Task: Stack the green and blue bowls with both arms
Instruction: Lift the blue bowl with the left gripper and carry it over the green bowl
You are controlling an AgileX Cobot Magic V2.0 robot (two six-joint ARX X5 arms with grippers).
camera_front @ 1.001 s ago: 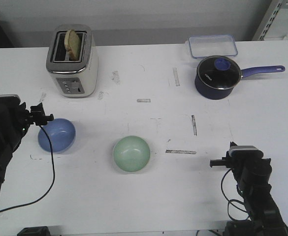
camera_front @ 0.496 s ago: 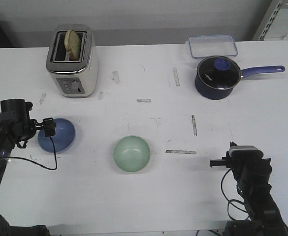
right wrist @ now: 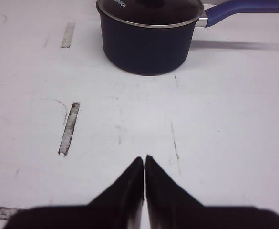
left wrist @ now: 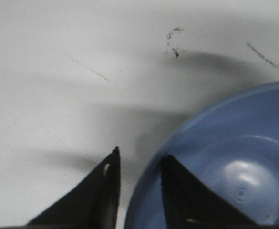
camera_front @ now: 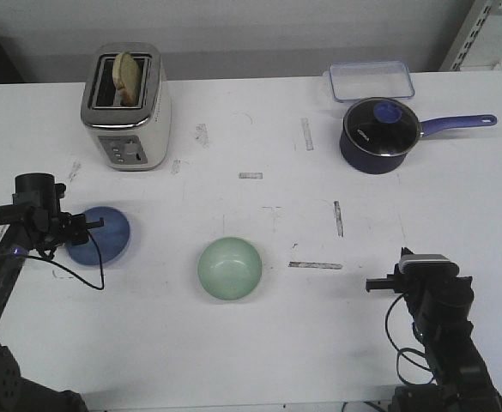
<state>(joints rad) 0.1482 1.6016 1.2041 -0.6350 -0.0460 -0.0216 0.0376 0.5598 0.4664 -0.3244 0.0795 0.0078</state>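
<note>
Front view: white table (camera_front: 259, 343), top scuffed, with dark smudges and several short strips of worn tape near the centre. Pale grey wall behind; part of a light shelving frame (camera_front: 482, 26) at 1 o'clock.

Task items: green bowl (camera_front: 230, 269), mouth up, just below table centre at about 7 o'clock. Blue bowl (camera_front: 100, 234), at 9 o'clock, well apart from the green one.

Left gripper (left wrist: 138, 191): at the blue bowl's outer edge. Left wrist view shows its jaws slightly apart and straddling the rim, one fingertip (left wrist: 106, 183) outside over the table, the other over the bowl's inside. Whether they press the rim cannot be told.

Right gripper (right wrist: 144, 167): low at 5 o'clock, jaws together, tips touching, nothing between them, above bare table.

Other items: cream and chrome toaster (camera_front: 126, 107) at 11 o'clock, one slice of bread (camera_front: 129, 75) standing in a slot. Dark saucepan (camera_front: 380, 135) with glass lid and blue handle at 2 o'clock. Clear blue-rimmed container (camera_front: 371, 81) just behind it.
</note>
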